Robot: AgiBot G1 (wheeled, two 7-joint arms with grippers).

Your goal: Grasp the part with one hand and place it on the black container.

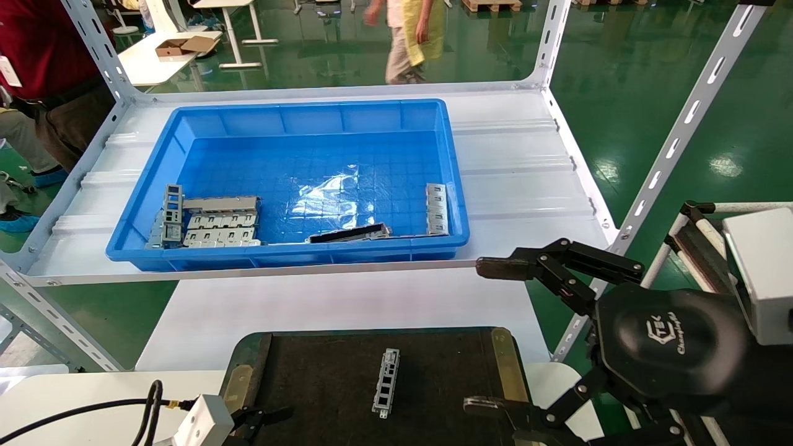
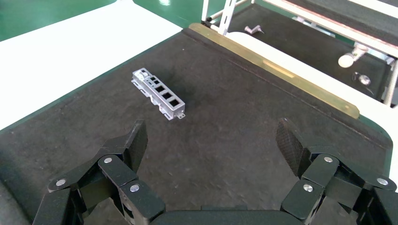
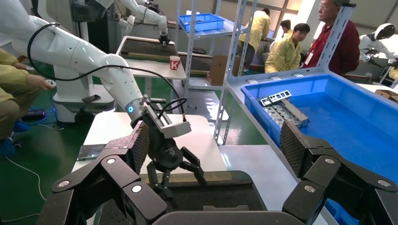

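One silver-grey part (image 1: 385, 383) lies flat on the black container (image 1: 310, 371), a little right of its middle. It also shows in the left wrist view (image 2: 158, 93), resting on the container (image 2: 244, 108). Another narrow part (image 1: 437, 209) lies in the blue bin by its right wall. My right gripper (image 1: 492, 337) hangs open and empty beside the container's right edge; its own view (image 3: 213, 145) shows the jaws wide apart. My left gripper (image 1: 260, 421) sits low over the container's near left corner, open and empty (image 2: 211, 140), a short way from the part.
The blue bin (image 1: 285, 257) stands on a white shelf behind the container, holding a cluster of grey bracket pieces (image 1: 210, 222) at the left and a dark flat strip (image 1: 350, 233) at the front. Perforated shelf posts (image 1: 675, 142) rise at the right. People stand beyond the shelf.
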